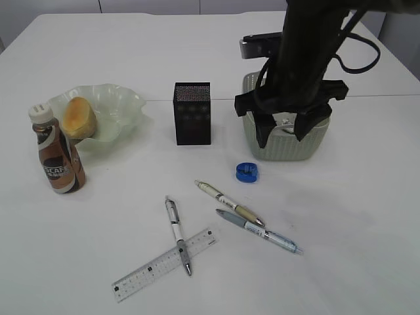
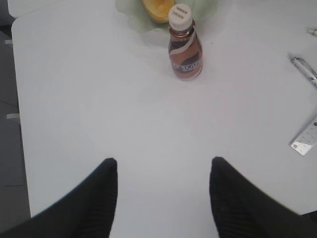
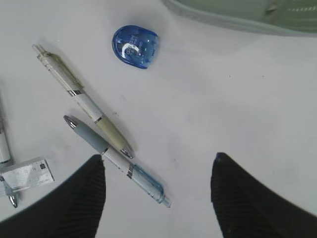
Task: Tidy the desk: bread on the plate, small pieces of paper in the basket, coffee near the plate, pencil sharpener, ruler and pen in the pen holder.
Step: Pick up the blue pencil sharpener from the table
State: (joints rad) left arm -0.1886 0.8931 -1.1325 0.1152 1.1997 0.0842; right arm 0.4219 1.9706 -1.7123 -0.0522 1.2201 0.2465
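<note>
- While the right arm hangs over the oval grey-green perforated plastic basket [image 1: 289, 147] at the far right, the right gripper [image 1: 283, 134] has its black jaws spread wide with nothing in them.
- In its wrist view, the right gripper [image 3: 158, 193] shows the blue-grey pen's end on the white tabletop [image 3: 237, 109] between the two fingers.
- The left gripper [image 2: 163, 193] is also parted and empty, over the plain white desk near the left edge.
- The smooth oval golden-yellow bread bun [image 1: 79, 118] sits in the translucent pale green wavy-rimmed plate [image 1: 121, 105], far left.
- The brown plastic coffee bottle with white cap [image 1: 58, 154] stands upright just beside the plate, on its near side.
- The small upright square black mesh pen holder [image 1: 192, 113] stands between plate and basket.
- A small round blue pencil sharpener [image 1: 247, 172] lies near the basket's front.
- Three pens lie nearer: a cream-gripped pen [image 1: 230, 203], a blue-grey pen [image 1: 259, 231] just beside it, and a white pen [image 1: 178, 235] lying across the flat clear plastic ruler [image 1: 164, 264].
</note>
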